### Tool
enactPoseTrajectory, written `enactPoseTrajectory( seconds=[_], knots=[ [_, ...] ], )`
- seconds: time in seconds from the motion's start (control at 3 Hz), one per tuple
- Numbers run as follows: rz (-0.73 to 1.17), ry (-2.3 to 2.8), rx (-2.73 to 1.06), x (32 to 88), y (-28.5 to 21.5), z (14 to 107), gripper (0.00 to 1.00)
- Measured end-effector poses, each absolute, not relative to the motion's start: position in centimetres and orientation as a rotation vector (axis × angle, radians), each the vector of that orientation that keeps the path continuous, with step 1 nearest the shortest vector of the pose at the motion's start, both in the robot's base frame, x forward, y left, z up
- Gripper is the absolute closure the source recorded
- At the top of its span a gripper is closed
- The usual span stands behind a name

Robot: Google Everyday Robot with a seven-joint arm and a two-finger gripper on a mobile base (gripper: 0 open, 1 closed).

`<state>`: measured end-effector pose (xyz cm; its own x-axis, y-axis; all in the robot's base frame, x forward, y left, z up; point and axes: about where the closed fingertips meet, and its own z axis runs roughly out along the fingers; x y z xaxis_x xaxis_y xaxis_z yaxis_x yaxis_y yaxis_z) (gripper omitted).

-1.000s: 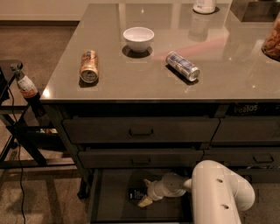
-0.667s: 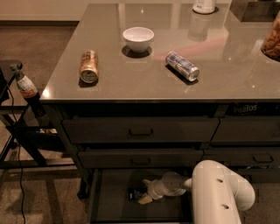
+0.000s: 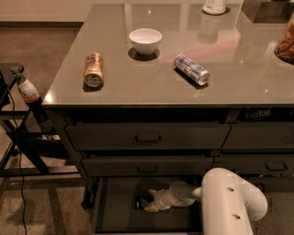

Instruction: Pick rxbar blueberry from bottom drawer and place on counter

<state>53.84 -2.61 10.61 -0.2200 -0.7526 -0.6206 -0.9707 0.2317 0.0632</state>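
Observation:
The bottom drawer [image 3: 119,215] is pulled open below the two upper drawers. The rxbar blueberry [image 3: 141,202] lies as a small dark flat wrapper on the drawer floor, partly hidden by the gripper. My gripper [image 3: 149,201] reaches into the drawer from the right at the end of the white arm [image 3: 227,202]. It sits right at the bar's right end, level with the drawer floor. The counter [image 3: 151,78] is the glossy grey-brown top above the drawers.
On the counter are a white bowl [image 3: 145,40], a tan can on its side [image 3: 93,69], a silver-blue can on its side [image 3: 191,69], a white container [image 3: 214,6] and a snack jar [image 3: 285,41]. A black stand with a bottle [image 3: 27,89] stands to the left.

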Motion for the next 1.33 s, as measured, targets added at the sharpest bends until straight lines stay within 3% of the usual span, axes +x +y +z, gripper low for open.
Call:
enactPoseTrajectory(
  seconds=[1.0, 1.33],
  knots=[
    [0.605, 2.030, -1.578, 53.7, -2.1, 13.2, 1.00],
    [0.557, 1.982, -1.554, 53.3, -1.2, 18.6, 1.00]
  ],
)
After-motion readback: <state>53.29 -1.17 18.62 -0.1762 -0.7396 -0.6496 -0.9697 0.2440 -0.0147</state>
